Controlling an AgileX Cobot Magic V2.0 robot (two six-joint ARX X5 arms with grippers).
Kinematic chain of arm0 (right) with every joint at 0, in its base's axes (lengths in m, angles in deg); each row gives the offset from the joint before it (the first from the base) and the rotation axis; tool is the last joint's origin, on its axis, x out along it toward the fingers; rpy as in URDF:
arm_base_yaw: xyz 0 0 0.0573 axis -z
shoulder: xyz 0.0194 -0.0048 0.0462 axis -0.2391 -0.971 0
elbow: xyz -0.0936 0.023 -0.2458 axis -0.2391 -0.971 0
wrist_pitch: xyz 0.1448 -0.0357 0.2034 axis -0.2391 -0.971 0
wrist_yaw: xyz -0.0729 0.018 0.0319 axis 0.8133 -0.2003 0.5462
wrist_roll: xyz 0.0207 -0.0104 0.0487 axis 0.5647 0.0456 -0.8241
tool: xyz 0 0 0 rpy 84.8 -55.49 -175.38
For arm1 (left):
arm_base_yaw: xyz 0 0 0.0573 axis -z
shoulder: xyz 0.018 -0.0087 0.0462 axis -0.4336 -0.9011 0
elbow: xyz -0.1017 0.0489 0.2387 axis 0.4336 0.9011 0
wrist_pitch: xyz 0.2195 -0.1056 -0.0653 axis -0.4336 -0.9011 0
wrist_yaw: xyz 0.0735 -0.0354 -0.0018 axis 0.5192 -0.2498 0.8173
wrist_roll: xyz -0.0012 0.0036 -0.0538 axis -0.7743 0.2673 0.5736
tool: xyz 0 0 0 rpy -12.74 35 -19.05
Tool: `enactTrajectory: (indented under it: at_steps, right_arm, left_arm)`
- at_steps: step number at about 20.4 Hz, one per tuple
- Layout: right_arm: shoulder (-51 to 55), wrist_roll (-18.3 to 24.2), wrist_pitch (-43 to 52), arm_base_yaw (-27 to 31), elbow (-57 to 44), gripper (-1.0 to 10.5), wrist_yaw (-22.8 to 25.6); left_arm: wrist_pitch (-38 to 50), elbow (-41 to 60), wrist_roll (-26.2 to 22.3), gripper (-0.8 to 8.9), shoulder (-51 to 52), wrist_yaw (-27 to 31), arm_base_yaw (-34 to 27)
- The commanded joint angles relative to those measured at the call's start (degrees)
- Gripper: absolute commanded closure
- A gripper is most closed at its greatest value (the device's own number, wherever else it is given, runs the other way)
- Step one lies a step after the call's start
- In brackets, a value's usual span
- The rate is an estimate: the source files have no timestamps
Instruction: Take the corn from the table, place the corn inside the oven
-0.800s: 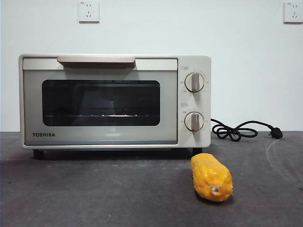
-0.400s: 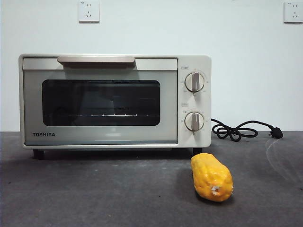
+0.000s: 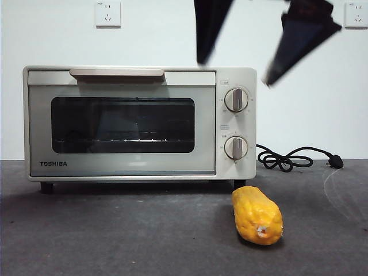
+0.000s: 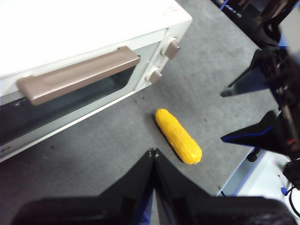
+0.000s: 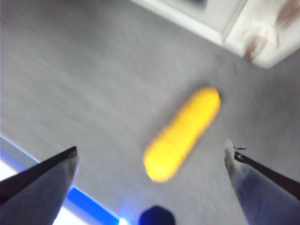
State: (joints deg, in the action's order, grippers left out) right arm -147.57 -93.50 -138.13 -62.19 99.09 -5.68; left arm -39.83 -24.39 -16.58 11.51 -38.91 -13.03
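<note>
The yellow-orange corn [image 3: 257,215] lies on the dark grey table [image 3: 115,230] in front of the oven's knob side, its pale stub facing the front camera. The cream oven [image 3: 132,172] stands behind it with the glass door shut. My right gripper [image 3: 234,73] hangs open high above the corn, its two black jaws spread wide. In the blurred right wrist view the corn [image 5: 183,133] lies between and well below the right gripper [image 5: 150,146]. My left gripper [image 4: 153,152] is shut and empty, held high near the table's front, with the corn [image 4: 178,136] and oven [image 4: 84,28] below it.
A black cord with plug [image 3: 287,158] lies on the table to the right of the oven. Two wall sockets [image 3: 107,13] sit on the white wall behind. The beige bar handle [image 4: 79,75] runs along the door's top. The table's near edge [image 4: 236,176] is close to the corn.
The right gripper has come down into the top of the front view, above the oven's knob side. The corn and the oven have not moved.
</note>
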Motion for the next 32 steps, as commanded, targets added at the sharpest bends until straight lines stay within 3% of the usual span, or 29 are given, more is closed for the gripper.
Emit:
enactTrajectory:
  at_steps: [1, 4, 21, 22, 27, 28, 32]
  right_arm:
    - [-3.0, -1.9, -2.0, -0.1, 0.2, 3.3, 0.5]
    - [-6.7, -1.9, -2.2, -0.1, 0.0, 3.1, 3.2]
    - [-27.1, -1.0, 5.5, 1.6, -0.1, 3.2, 3.3]
    - [-27.4, -0.9, 5.6, 2.0, -0.1, 3.7, 3.6]
    - [-27.4, 0.2, 5.4, 3.1, -0.1, 9.1, 3.7]
    - [-27.4, 0.5, 5.4, 3.1, -0.1, 9.6, 3.9]
    - [-27.3, 1.0, 5.6, 3.1, -0.1, 9.6, 3.8]
  left_arm:
    - [-0.7, -0.1, -1.0, 8.19, -0.1, 0.6, 0.2]
    - [-1.3, -0.1, -1.6, 8.19, -0.1, 0.5, 0.2]
    - [-6.5, -0.1, -4.8, 8.19, -0.1, 0.7, 0.2]
    - [-6.7, -0.1, -5.0, 8.19, -0.1, 0.7, 0.2]
    - [-6.9, -0.1, -5.4, 8.19, -0.1, 3.7, 0.2]
    - [-6.8, -0.1, -5.7, 8.19, -0.1, 3.7, 0.2]
    - [-6.2, -0.1, -5.8, 8.19, -0.1, 3.7, 0.2]
